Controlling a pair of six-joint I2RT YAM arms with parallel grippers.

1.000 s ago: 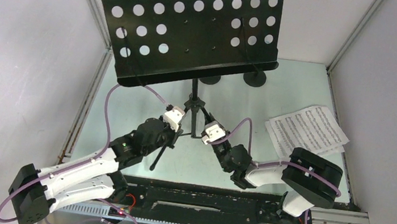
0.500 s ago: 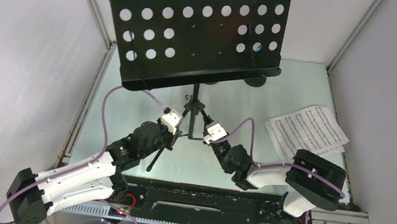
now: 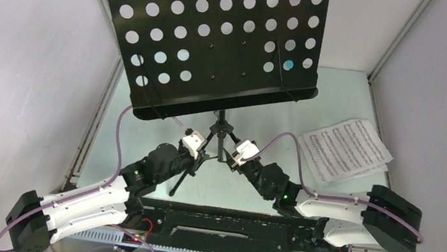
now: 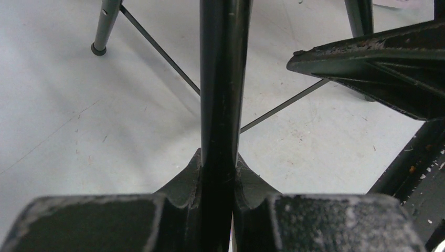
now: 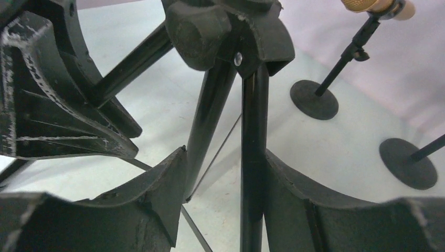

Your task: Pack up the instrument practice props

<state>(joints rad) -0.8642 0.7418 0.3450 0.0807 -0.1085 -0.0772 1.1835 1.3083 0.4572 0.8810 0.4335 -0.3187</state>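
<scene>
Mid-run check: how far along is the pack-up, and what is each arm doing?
Nothing looks packed yet. The music rack stands upright, legs spread; the sheet-music pages lie loose on the table; two round-based holders stand behind, one carrying the tan microphone. In hand: the left gripper is shut on a tripod leg, the right gripper has jaws open around the neighbouring tubes. Folding and stowing everything remains.

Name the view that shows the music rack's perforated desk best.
Top external: nearly the whole perforated desk shows, holes and lip. The wrist views show none of it, only the rack's tripod legs and hub.
</scene>
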